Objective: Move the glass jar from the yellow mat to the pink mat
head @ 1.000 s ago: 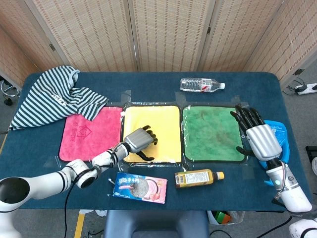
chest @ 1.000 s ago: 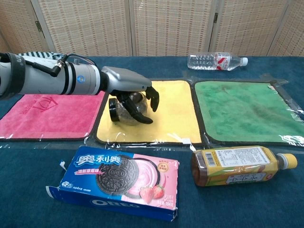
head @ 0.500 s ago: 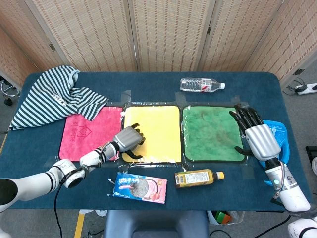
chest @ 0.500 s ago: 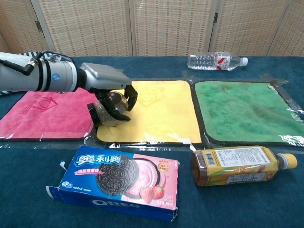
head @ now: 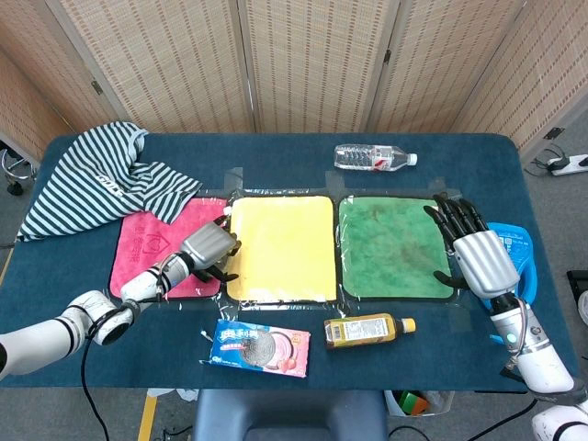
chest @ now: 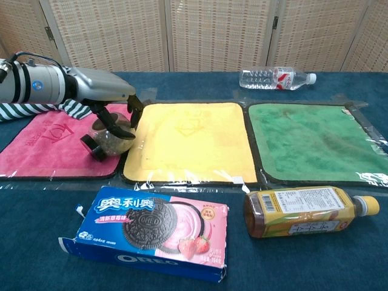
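One tilted glass jar (chest: 108,137) gripped by left hand (chest: 113,109) over pink mat (chest: 48,142) edge, at frame left, risking roll-off if released crooked.

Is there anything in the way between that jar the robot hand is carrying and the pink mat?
Nothing visible. The left robot hand holds the glass jar tilted over the pink mat's right edge, with only bare mat beneath.

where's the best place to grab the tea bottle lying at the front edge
Around the labelled middle of the tea bottle, coming from above with the fingers across its width. It lies flat on its side, cap to the robot's right, so the long round body is the widest open hold; the neck by the cap narrows. The open right hand is nearest.
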